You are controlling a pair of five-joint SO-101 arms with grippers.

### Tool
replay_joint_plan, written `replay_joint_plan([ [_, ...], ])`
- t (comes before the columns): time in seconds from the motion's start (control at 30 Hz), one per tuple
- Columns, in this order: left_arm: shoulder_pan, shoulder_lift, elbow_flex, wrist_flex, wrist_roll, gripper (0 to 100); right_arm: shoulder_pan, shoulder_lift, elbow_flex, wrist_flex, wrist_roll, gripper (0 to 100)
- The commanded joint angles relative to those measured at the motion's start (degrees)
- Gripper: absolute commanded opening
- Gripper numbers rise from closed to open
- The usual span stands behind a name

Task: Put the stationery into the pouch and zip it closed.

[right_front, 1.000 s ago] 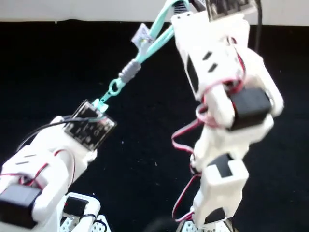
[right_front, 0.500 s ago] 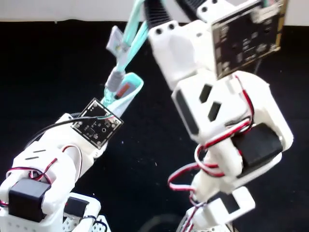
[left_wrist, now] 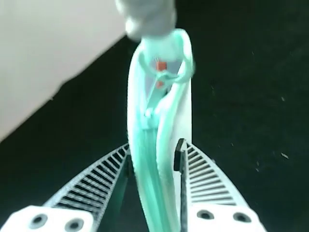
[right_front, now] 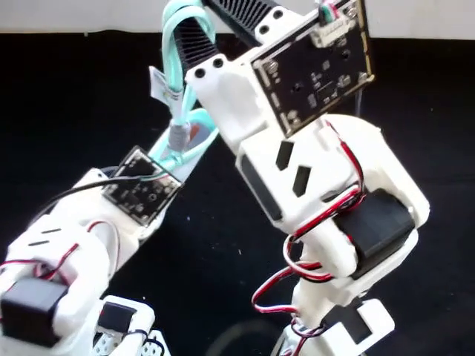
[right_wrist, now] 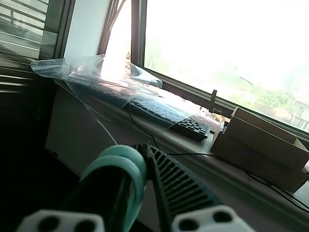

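Observation:
A teal pouch (left_wrist: 161, 145) stands upright between the fingers of my left gripper (left_wrist: 154, 147), which is shut on it. Its top gapes open, and something red (left_wrist: 161, 65) shows inside. In the high view the pouch (right_front: 194, 137) sticks up just past the left gripper (right_front: 177, 159). A teal strap (right_front: 177, 44) with a grey clasp (right_front: 177, 136) and a white tag (right_front: 159, 85) runs up from it in a slack loop. My right gripper (right_front: 194, 33) holds that loop at the top. In the right wrist view the strap (right_wrist: 120, 166) wraps one finger of the right gripper (right_wrist: 141, 151).
A black cloth (right_front: 67, 111) covers the table, with a pale wall strip (right_front: 74, 15) behind it. The right arm's body (right_front: 319, 200) towers over the table's middle and right. The right wrist view looks out at a windowsill with a keyboard (right_wrist: 159, 113) and a cardboard box (right_wrist: 263, 145).
The right arm swung left and nearer the camera, and the once taut strap now hangs in a slack loop. The pouch has come up into view at the left gripper.

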Motion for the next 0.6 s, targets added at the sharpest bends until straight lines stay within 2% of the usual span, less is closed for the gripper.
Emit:
replay_joint_plan([
  [0.0, -0.22, -0.13, -6.11, 1.41, 0.18, 17, -0.4, 0.13, -0.04, -1.54, 0.53, 0.7],
  [0.17, -0.13, -0.04, -7.69, 1.41, 0.18, 17, -0.48, 0.13, 0.04, -1.45, 0.44, 0.7],
  [0.3, 2.59, 0.04, -7.34, 1.58, 0.18, 17, -0.48, 0.13, 0.04, -1.45, 0.44, 0.7],
  [0.57, 2.51, -0.4, -5.23, 7.47, 0.44, 17, -0.48, 0.04, -0.13, -1.45, 0.35, 0.7],
])
